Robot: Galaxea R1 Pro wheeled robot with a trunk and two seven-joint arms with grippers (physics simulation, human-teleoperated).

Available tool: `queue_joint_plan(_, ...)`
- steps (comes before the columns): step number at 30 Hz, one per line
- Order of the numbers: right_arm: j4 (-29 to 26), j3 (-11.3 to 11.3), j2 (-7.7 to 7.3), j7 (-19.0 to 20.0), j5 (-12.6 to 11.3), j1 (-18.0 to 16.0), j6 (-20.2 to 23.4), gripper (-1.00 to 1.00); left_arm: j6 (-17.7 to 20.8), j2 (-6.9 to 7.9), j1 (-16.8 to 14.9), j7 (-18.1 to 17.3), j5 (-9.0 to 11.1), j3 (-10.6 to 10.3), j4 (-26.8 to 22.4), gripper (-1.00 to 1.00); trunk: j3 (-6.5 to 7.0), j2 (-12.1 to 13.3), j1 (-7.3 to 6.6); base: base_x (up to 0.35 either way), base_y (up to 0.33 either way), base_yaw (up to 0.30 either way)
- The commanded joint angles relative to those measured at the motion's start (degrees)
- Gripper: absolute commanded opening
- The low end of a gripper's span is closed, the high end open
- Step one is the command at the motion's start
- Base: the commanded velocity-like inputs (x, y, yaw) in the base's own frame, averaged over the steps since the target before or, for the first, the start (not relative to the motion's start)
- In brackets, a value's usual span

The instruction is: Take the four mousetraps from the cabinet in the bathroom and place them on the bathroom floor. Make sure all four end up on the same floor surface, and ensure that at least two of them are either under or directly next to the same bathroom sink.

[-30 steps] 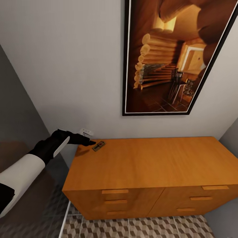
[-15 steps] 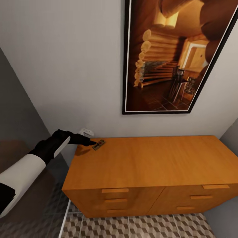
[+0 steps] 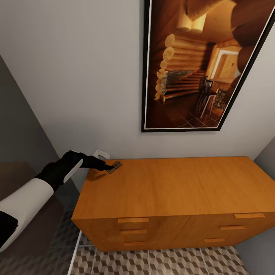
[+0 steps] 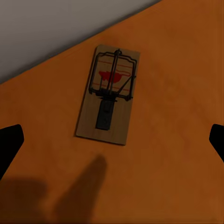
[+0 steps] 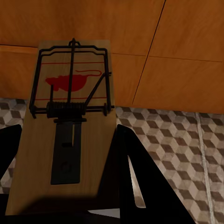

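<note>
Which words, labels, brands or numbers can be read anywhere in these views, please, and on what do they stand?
None: no readable text appears in any view.
The mousetrap in the right hand bears a red mouse silhouette and red lines, no letters.
The mousetrap on the cabinet, below the left hand, has a red mark, no words.
The framed picture shows a log interior, no caption.
The white wall fitting is too small to read.

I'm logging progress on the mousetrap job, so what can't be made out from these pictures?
- Other two mousetraps: whereabouts unknown; one lies on the cabinet top, one sits in the right gripper.
- Right gripper's grip: head view cuts it off; the trap hides the contact.
- Left gripper: jaws wide apart around the trap.
- Sink: cannot be located.
</note>
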Motion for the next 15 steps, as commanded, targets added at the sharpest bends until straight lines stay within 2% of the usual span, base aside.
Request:
queue_joint_plan(1, 0.0, 0.5, 0.02, -0.1, -0.7, 0.0, -0.2, -1.00, 0.3, 0.06, -0.1, 0.1, 0.3, -0.3, -0.1, 1.00, -0.11, -0.1, 0.03, 0.000, 0.000, 0.000)
queue_joint_plan(15, 0.0, 0.5, 0.03, -0.1, -0.7, 0.0, -0.2, -1.00, 0.3, 0.06, -0.1, 0.1, 0.3, -0.4, 0.0, 1.00, -0.11, -0.1, 0.03, 0.000, 0.000, 0.000)
